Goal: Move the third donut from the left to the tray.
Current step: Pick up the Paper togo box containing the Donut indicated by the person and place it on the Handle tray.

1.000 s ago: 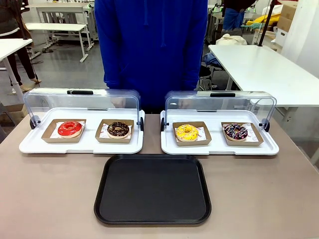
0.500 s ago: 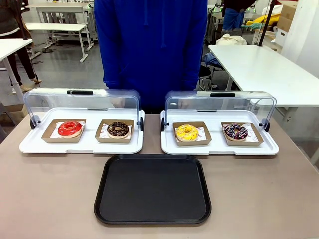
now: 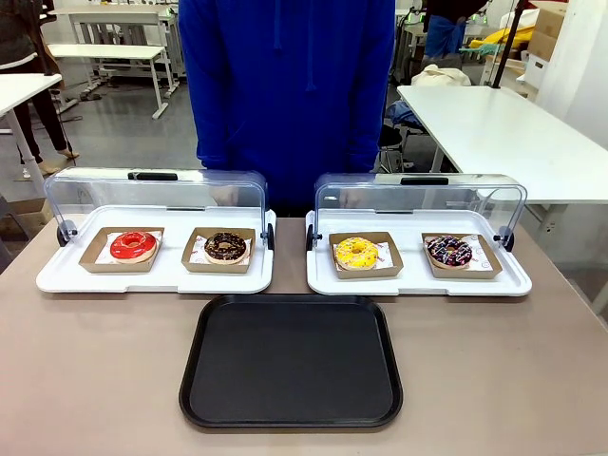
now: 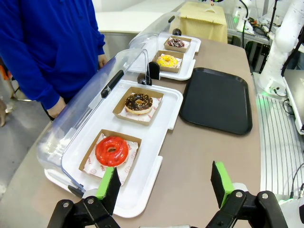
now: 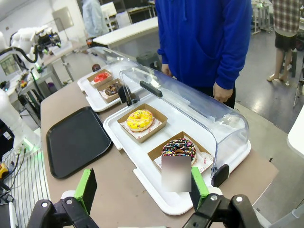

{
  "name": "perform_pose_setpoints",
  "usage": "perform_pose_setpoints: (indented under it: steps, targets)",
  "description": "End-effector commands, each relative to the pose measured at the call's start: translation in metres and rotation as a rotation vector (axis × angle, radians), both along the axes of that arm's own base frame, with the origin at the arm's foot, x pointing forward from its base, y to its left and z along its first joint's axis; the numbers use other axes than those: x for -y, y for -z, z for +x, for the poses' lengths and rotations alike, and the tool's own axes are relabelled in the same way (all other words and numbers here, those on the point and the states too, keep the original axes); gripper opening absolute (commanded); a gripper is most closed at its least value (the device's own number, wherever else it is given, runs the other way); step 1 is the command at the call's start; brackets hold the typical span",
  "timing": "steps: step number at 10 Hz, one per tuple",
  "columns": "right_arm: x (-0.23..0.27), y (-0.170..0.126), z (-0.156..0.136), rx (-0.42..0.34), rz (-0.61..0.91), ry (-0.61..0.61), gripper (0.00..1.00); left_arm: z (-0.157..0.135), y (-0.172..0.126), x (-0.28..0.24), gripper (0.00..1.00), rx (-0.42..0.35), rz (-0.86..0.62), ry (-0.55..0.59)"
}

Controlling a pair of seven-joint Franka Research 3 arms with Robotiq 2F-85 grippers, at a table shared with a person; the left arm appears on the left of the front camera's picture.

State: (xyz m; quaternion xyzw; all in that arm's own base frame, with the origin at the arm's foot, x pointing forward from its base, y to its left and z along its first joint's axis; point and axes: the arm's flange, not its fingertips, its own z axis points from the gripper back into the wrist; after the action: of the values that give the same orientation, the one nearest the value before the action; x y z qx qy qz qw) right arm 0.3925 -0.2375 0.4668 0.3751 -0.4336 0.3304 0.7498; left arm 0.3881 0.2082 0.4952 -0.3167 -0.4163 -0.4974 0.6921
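The yellow-iced donut lies in its brown cardboard box on the left half of the right white tray, whose clear lid is raised. It also shows in the right wrist view and far off in the left wrist view. The black tray lies bare at the table's near middle, also seen as the black tray and black tray. My left gripper stands open above the table's left end near the red donut. My right gripper is open above the right end.
The left white tray carries the red donut and a chocolate donut. A dark sprinkled donut sits right of the yellow one. A person in a blue hoodie stands at the far side, hands behind the lids.
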Motion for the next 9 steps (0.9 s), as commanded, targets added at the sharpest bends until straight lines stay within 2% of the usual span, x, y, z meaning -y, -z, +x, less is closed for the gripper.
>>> perform_pose_setpoints:
  steps: [1,9]
  targets:
    - [-0.0002,-0.0021,0.001,0.019,0.011,-0.003,1.0,-0.0018,-0.0012,-0.0004,1.0,0.006,-0.001,0.014]
    - [-0.0002,-0.0021,0.001,0.019,0.011,-0.003,1.0,-0.0018,-0.0012,-0.0004,1.0,0.006,-0.001,0.014]
